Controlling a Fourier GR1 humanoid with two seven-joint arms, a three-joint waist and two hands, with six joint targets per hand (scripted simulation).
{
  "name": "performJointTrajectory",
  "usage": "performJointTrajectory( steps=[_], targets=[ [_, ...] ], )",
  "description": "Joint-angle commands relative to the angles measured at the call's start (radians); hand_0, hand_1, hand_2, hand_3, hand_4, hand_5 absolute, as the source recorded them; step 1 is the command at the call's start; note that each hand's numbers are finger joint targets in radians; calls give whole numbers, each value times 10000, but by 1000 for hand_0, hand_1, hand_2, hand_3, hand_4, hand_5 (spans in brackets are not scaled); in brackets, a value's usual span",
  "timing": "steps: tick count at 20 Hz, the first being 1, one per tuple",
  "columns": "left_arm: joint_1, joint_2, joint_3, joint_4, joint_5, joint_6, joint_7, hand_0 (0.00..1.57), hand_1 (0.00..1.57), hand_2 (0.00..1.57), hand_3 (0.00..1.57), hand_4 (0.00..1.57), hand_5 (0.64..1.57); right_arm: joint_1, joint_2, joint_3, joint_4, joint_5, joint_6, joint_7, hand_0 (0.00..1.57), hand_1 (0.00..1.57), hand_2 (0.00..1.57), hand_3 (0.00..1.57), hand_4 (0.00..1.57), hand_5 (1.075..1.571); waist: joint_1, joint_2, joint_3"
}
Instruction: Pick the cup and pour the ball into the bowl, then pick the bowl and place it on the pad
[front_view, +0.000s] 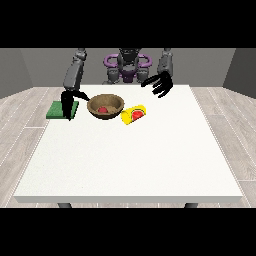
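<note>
Large white desk (130, 165), near part bare. Yellow cup (133, 114) lies tipped on side just right of round brown wooden bowl (105, 106); red watermelon slice printed on cup's outer side. Small red ball (103, 109) sits in bowl. Flat green square pad (62, 110) left of bowl, apart. Hand at view's left (66, 103) hangs over pad, forearm dropping steeply; cannot tell finger state. Farther back, hand at view's right (160, 83) raised above desk, fingers spread open, holding nothing.

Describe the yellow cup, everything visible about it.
The yellow cup lies on its side on the white table, just at the view's right of the brown bowl, close to or touching its rim. Its side faces the camera and shows a printed red watermelon slice. It looks smooth, like plastic. No hand touches it.
</note>
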Motion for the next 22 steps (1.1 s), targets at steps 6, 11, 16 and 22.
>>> performJointTrajectory(
  steps=[6, 11, 16, 22],
  targets=[
    [240, 395, 1062, 1066, 1811, -1021, -1111, 0, 0, 0, 0, 0, 1527, -226, 947, 838, -187, 487, -847, 502, 0, 0, 0, 0, 0, 1545, -643, -596, 33],
    [1070, 69, 580, 685, 1823, -1087, -442, 0, 0, 0, 0, 0, 1537, 728, 1317, 936, 494, 419, -414, 129, 0, 0, 0, 0, 93, 1540, -549, -1486, 38],
    [975, -48, -64, -286, 1709, -1002, -733, 0, 0, 0, 0, 0, 1554, 225, 927, 400, 1500, 222, -308, -1034, 0, 0, 0, 0, 258, 1549, 62, -295, 43],
    [318, 500, 78, -1069, 1862, -1836, 42, 0, 0, 0, 0, 0, 1558, 108, 1055, 185, 1802, 39, -340, -1533, 0, 0, 0, 0, 151, 1525, 725, 275, 47]
  ],
)
